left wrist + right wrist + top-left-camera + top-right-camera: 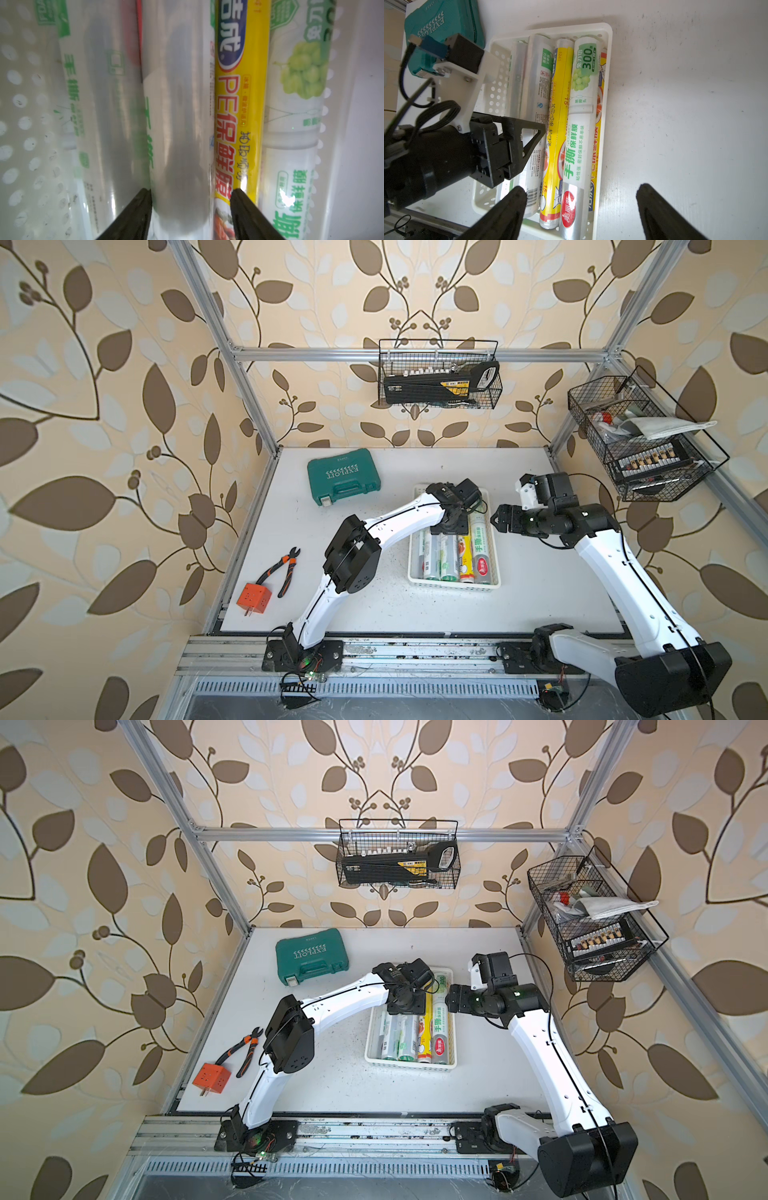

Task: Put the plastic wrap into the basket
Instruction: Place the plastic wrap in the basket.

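The plastic wrap (482, 547) lies in the basket (453, 588), a shallow white plastic tray with rounded corners and walls punched with rows of round holes. The slim glossy cylinders are packed side by side along the tray's length, their ends close to its short walls. In the left wrist view a silvery, reflective roll (180, 124) sits next to a yellow-labelled roll (239, 124), and beyond that is a white roll with green print and a grape picture (295, 124). The left claw (190, 191) reaches down into the basket, its black wedge-shaped fingers straddling the silvery roll. One finger is at the roll's edge and the other stands apart over the yellow label, so the jaws are parted and not clamped. The right claw (581, 189) hangs well above the basket's right rim, spread wide with nothing between its fingers. The matte white worktop (415, 614) is speckled and lies bare to the right of the basket and in front of it. A green moulded tool case (343, 477), pliers (286, 572) and an orange plug cube (253, 598) lie well apart to the left.
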`<action>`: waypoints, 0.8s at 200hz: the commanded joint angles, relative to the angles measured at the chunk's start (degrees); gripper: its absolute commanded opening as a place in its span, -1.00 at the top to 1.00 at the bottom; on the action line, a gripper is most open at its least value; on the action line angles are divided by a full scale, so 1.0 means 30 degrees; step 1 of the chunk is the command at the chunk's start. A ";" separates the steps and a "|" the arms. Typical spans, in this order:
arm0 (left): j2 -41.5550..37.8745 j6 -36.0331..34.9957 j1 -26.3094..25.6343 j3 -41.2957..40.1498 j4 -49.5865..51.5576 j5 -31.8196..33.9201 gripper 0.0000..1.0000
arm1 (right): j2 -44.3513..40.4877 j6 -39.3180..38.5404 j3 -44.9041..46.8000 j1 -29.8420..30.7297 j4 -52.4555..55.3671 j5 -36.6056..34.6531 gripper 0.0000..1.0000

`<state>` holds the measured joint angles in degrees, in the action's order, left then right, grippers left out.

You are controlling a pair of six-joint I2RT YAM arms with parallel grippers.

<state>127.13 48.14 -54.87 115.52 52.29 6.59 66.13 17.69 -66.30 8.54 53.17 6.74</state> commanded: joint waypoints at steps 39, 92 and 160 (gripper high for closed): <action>-0.1799 -0.0428 -0.0108 0.0084 0.0987 0.2137 -0.35 | -0.0129 0.0042 0.0424 -0.0091 -0.0112 0.0022 -0.73; -0.5298 -0.1704 -0.0106 -0.3229 -0.0733 0.5355 -0.60 | -0.0412 0.0481 0.1673 -0.0120 -0.1723 -0.1730 -0.76; -1.2215 -0.4136 0.0291 -1.0514 -0.3702 1.1931 -0.98 | -0.1723 0.0744 0.5212 -0.0120 -0.6555 -0.4033 -0.77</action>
<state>98.41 40.29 -55.07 90.17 45.56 31.94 63.02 19.53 -53.54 8.45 40.86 -1.76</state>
